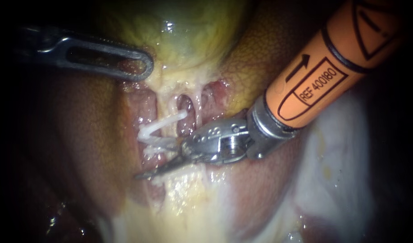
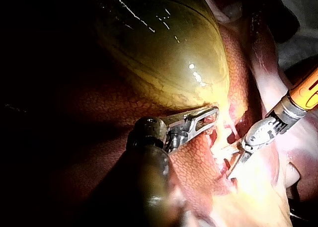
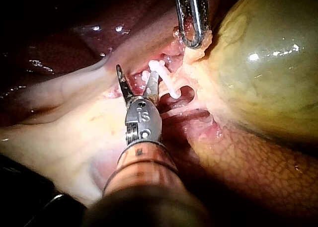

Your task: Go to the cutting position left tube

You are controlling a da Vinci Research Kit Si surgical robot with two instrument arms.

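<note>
White clips [image 1: 157, 131] sit across the left tube [image 1: 165, 104] below the yellow-green gallbladder [image 1: 179, 36]. My right instrument [image 1: 157, 161], on an orange shaft from the upper right, ends in two thin blades. They stand open at the clipped stretch, one blade lying low across the tissue and the other up against the clips. The right wrist view shows the gap between the blades [image 3: 137, 79], with the clips [image 3: 161, 70] just beside one blade. My left instrument [image 1: 141, 66] has slotted jaws shut on gallbladder tissue at the neck, also seen in the left wrist view [image 2: 206, 116].
A second pale tube [image 1: 198, 105] runs just right of the clipped one. Brown liver [image 1: 75, 148] lies to the left and pale fatty tissue [image 1: 332, 162] to the lower right. The orange shaft [image 1: 323, 58] fills the upper right.
</note>
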